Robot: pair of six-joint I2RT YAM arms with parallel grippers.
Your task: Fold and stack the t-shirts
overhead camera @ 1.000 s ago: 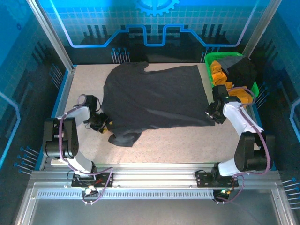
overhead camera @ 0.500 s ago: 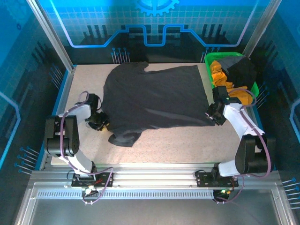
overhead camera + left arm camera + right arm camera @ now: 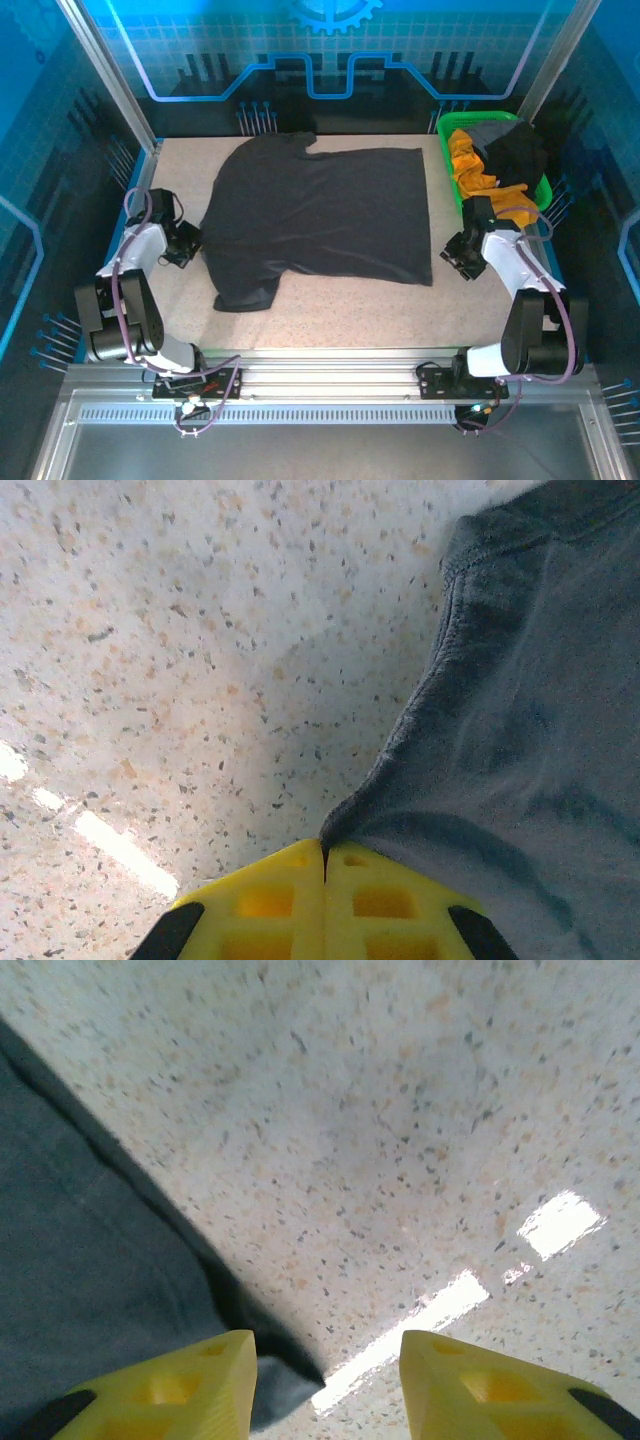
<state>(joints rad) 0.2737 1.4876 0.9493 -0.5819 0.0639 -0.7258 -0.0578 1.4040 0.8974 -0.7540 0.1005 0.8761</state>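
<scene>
A large charcoal-grey t-shirt (image 3: 320, 215) lies spread flat across the middle of the table. My left gripper (image 3: 188, 243) sits at its left edge, jaws shut on the hem. In the left wrist view the yellow fingers (image 3: 270, 905) meet and pinch the t-shirt (image 3: 530, 730) at its edge, where the left gripper (image 3: 325, 865) closes. My right gripper (image 3: 456, 256) stands open just right of the shirt's near right corner. In the right wrist view that corner (image 3: 90, 1280) lies beside one finger of the right gripper (image 3: 325, 1360), with its tip reaching in between the jaws.
A bright green basket (image 3: 452, 190) stands at the back right, holding a mustard-yellow shirt (image 3: 468, 160) and a black shirt (image 3: 515, 150). Blue frame rails edge the table (image 3: 350, 310), which is bare in front of the shirt.
My left gripper has shut on the shirt's left edge and moved left, dragging the shirt left and flatter. The shirt's right corner has slid away from the right gripper.
</scene>
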